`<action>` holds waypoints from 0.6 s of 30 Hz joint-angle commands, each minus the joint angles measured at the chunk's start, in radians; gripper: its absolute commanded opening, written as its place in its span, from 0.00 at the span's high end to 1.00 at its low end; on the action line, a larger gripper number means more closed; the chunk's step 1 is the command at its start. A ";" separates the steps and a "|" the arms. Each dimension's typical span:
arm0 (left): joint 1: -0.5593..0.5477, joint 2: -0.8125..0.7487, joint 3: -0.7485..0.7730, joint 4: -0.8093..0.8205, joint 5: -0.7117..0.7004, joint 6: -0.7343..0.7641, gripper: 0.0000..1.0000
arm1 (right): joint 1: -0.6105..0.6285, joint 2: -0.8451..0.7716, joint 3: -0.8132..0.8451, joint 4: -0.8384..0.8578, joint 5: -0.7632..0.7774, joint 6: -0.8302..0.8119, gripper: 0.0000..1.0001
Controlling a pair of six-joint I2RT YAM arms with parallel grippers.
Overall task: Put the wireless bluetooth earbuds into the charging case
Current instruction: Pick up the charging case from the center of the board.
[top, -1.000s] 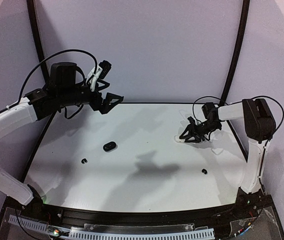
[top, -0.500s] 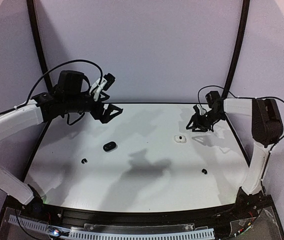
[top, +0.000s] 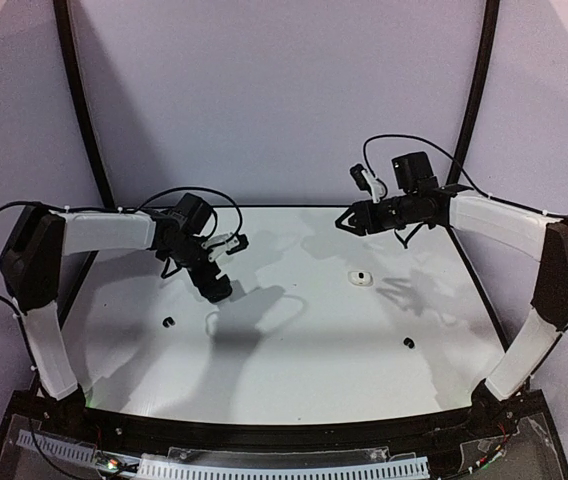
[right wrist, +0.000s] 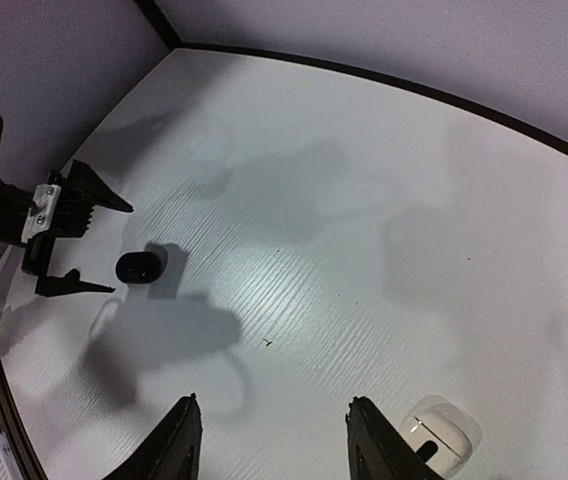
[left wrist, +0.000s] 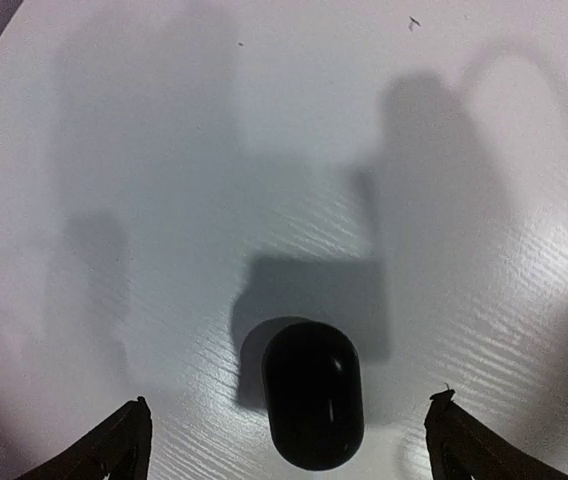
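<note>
Left gripper (left wrist: 290, 402) is spread wide and holds nothing. It sits low over the left half of the table (top: 294, 370), fingertips (left wrist: 124, 430) on either side of the black charging case (left wrist: 312, 395) and clear of it. One black earbud (top: 169, 321) lies near this gripper, toward the left edge and the near side. The second black earbud (top: 408, 343) lies toward the near right corner. Right gripper (top: 347, 220) hangs raised by the far edge, parted and empty, with the white case (top: 362, 277) on the table nearward of it.
</note>
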 commanded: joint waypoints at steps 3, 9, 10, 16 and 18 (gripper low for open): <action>0.008 -0.014 -0.069 0.024 -0.021 0.200 0.04 | 0.048 -0.066 -0.046 0.060 0.052 -0.065 0.51; 0.013 0.039 -0.091 0.070 -0.052 0.196 0.09 | 0.061 -0.063 -0.036 0.051 0.064 -0.069 0.50; 0.013 0.044 -0.091 0.075 -0.056 0.194 0.10 | 0.063 -0.062 -0.033 0.046 0.064 -0.072 0.50; 0.014 0.067 -0.096 0.081 -0.052 0.180 0.26 | 0.086 -0.055 -0.019 0.029 0.080 -0.091 0.50; 0.016 0.072 -0.098 0.069 -0.039 0.178 0.34 | 0.094 -0.054 -0.013 0.027 0.087 -0.094 0.50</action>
